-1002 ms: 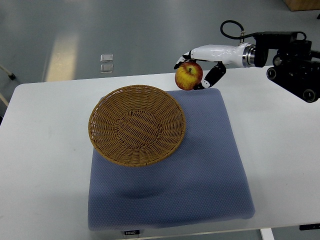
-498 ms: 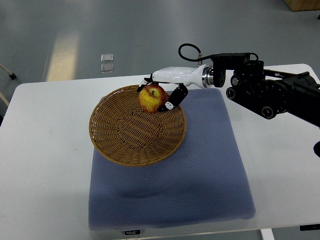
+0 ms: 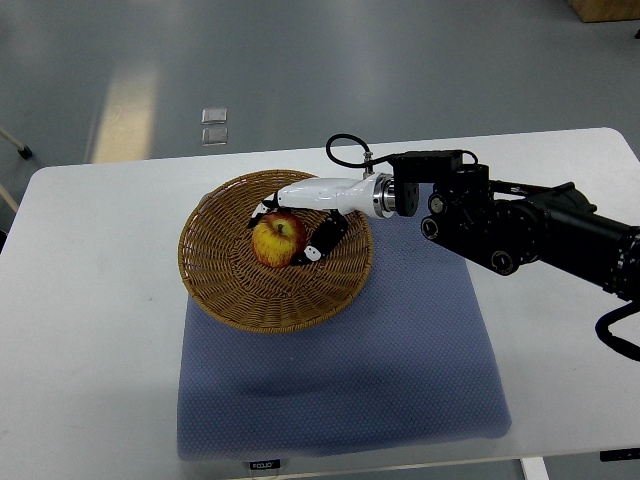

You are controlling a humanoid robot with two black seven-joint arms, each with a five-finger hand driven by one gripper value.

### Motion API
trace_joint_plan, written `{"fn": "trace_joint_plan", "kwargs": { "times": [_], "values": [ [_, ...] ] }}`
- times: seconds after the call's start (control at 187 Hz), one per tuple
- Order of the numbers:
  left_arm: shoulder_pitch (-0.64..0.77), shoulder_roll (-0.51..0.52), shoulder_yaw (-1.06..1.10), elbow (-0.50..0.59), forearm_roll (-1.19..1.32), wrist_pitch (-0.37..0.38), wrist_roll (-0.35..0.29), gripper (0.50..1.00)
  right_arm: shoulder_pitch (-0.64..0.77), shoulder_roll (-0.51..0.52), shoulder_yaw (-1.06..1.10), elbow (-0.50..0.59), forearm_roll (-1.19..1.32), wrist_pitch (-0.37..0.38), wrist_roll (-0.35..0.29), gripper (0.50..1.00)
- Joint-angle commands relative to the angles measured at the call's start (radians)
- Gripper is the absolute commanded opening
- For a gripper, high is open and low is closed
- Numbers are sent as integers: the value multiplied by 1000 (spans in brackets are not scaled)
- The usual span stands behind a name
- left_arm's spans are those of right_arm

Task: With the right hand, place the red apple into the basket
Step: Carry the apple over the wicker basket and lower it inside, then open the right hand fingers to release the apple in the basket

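My right hand (image 3: 287, 222) is reaching in over the basket (image 3: 215, 290), its white shell stretched out from the black arm (image 3: 520, 228) that is coming across from the right side of the table (image 3: 80, 330). I'm seeing the fingers (image 3: 324, 238) curling around the red apple (image 3: 277, 240), one dark-tipped finger showing on the apple's right flank and others wrapping over its far side, so the hand is gripping the fruit. The apple itself is sitting inside the basket, a little right of the basket's centre and toward its far wall; I can't tell whether its underside is touching the weave or hanging just above it. It's showing yellow and red skin with the stem end facing up. The basket is resting with its near half on the blue mat (image 3: 400, 370) and its left rim overhanging onto the bare white table. The mat is spreading out to the near side and right of the basket. A black cable loop (image 3: 345, 150) is arching up from the wrist, just beyond the basket's far right rim. On the grey floor past the basket's far side, a small pale tile pair (image 3: 213, 127) is lying
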State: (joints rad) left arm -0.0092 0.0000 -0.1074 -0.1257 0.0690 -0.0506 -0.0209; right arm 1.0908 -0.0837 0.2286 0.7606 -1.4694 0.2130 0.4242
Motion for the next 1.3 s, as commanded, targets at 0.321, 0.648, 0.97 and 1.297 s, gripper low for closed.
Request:
{"fn": "trace_joint_plan", "kwargs": {
  "times": [0.321, 0.648, 0.97, 1.297],
  "values": [
    [0, 0, 0, 0, 0, 0, -1, 1000, -16, 21, 6, -9, 8, -30, -28, 829],
    [0, 0, 0, 0, 0, 0, 1, 1000, -17, 33, 8, -9, 12, -32, -30, 887],
    [0, 0, 0, 0, 0, 0, -1, 1000, -8, 15, 20, -7, 12, -32, -28, 905],
    [0, 0, 0, 1, 0, 0, 1, 1000, 1, -50, 75, -7, 15, -30, -22, 913]
  ]
}}
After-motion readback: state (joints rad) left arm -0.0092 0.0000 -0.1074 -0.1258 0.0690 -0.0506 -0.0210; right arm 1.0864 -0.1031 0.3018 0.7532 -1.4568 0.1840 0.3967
